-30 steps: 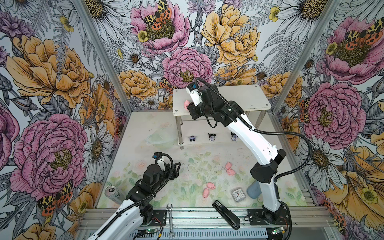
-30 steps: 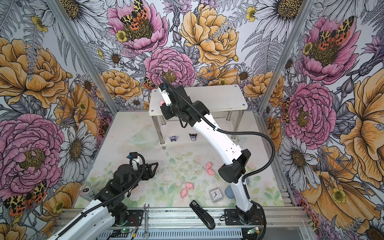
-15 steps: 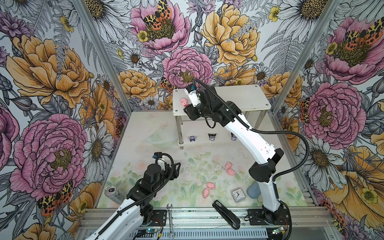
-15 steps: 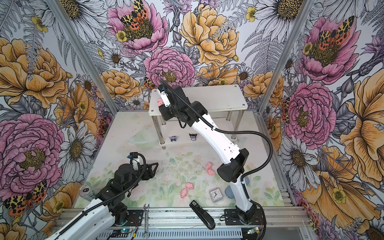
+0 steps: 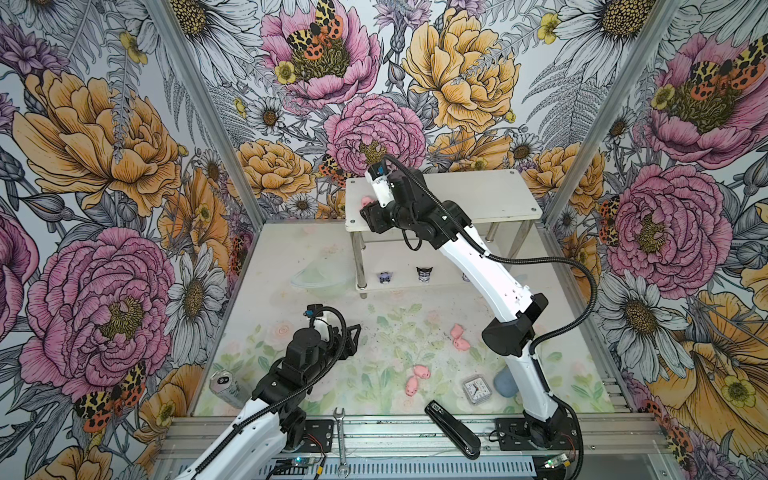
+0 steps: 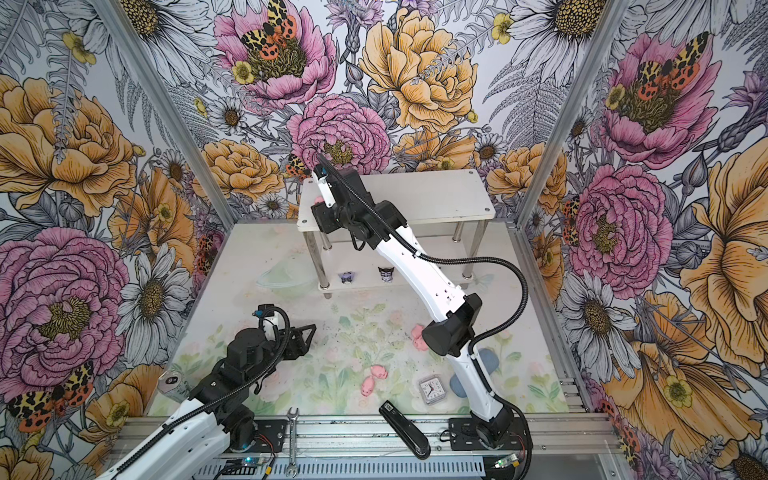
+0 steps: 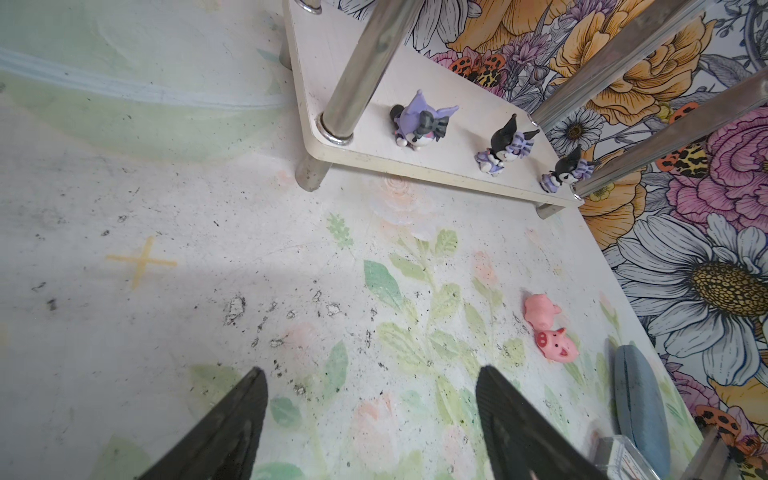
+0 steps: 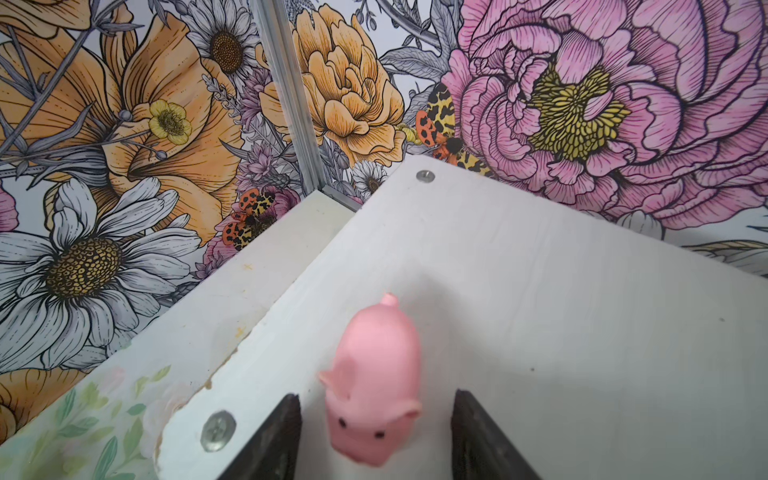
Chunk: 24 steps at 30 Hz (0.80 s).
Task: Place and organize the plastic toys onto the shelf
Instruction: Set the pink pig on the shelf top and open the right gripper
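Between the jaws of our right gripper stands a pink pig, upright on its feet. The jaws are part open with a clear gap on either side of it, so they hold nothing. Under the jaws and the pig lies the top tier of the shelf, with a corner screw just outside one jaw. Our left gripper hangs wide open over the table, with nothing between its jaws. Beyond its tips, three figurines stand in a row along the front edge of the shelf's lower tier. Four more pigs lie on the table in two close pairs, well apart from the right jaws and nearer the left ones. We judge the task about half done: four toys are on the shelf, and four pigs have yet to be lifted and lined up beside the one on top. Past the pigs sit the clock and the stapler, which stay put. We can read no brand or label anywhere, and the clock's numerals are too small to make out.
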### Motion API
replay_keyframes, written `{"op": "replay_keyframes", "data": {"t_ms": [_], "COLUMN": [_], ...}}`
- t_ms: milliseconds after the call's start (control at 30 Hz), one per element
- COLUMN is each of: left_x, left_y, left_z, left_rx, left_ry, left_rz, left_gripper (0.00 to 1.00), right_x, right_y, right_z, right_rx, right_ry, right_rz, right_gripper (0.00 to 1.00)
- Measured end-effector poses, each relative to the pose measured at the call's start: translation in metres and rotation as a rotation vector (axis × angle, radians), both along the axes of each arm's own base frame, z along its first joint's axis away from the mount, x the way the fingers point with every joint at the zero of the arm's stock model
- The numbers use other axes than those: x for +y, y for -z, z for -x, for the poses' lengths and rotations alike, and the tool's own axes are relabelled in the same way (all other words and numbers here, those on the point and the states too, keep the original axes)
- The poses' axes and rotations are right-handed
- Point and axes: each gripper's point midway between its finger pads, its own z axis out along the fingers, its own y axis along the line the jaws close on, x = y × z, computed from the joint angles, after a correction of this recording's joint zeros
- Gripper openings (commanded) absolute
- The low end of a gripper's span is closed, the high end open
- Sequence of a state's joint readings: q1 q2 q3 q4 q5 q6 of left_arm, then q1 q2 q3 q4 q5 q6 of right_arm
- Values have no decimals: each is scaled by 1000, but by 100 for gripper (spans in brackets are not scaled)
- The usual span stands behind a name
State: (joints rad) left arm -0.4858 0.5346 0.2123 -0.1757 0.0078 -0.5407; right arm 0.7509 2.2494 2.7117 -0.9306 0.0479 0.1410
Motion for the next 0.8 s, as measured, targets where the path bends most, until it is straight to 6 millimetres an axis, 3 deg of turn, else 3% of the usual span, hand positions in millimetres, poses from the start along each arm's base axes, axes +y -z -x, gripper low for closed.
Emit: {"op": "replay_keyframes", "data": {"t_ms": [100,433,600,800], "left_x": [0,0,2,2], "left_y": [2,2,1,-1], "left_z": [0,1,0,0], "left_rx": [3,4,0,-7], "left_ry": [0,-1,-6,-8], "left_rz": [-1,-1,0,6], "left_gripper": [81,82,83,83], "right_x": [0,-2,-1,4], "right_y": [0,0,0,1], "right_z": [-3,-22,-21,-14], "right_rx": [-7,-40,-60,-103], "right_ry": [13,103,139,200], "right_rz": [-4,-29,-14,23], "right_gripper": [59,39,30,28]}}
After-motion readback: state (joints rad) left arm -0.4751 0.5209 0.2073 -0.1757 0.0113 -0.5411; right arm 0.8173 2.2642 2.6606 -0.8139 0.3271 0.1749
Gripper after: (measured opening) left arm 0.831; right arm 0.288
